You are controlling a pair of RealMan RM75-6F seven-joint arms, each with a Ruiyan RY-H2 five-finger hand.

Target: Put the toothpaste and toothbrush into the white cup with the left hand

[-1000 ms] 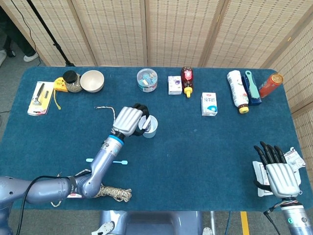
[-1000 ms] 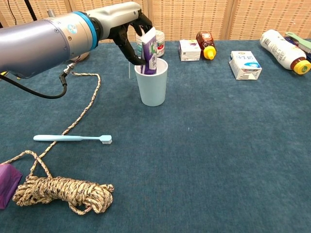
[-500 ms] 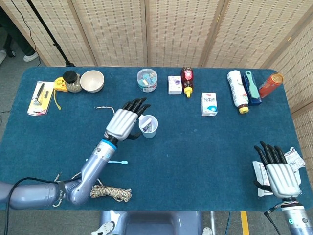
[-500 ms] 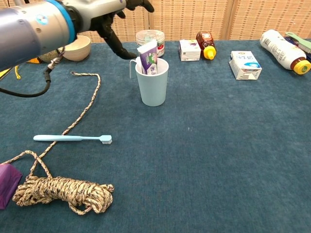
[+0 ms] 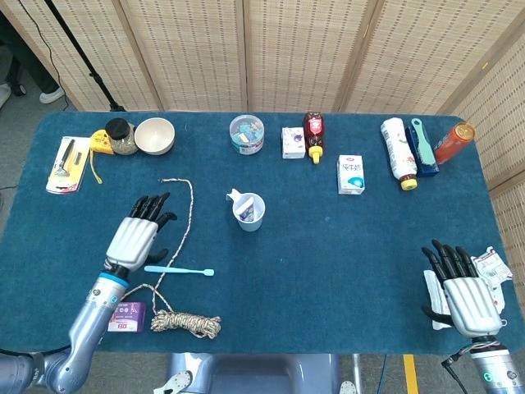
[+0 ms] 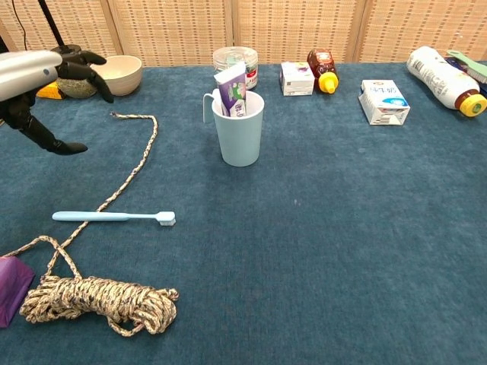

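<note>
— since a second ago the left robot hand (image 5: pixel 138 232) has let go of the toothpaste (image 6: pixel 232 91) and swung back from the white cup (image 6: pixel 238 129) to the near left of the worktop (image 6: pixel 342 228). it holds nothing now, fingers spread.

— so the toothbrush (image 6: pixel 114 217) is next?

— i'd say so. it lies flat just in front of that robot hand, bristles towards the cup, with the rope (image 6: pixel 99 300) coiled nearer still and one strand running under its handle. best to come down on the mid-handle and pinch clear of the strand, or the rope may lift with it.

— and the right robot hand (image 5: pixel 463 287)?

— hovering at the near right edge, empty, fingers extended.

— the paste is in?

— standing in the cup, top poking above the rim. the brush should slide in beside it, handle down.

— can you read anything?

— no. there's print on the tube and on the milk carton (image 6: pixel 384 103) further back, too small to make out.
</note>
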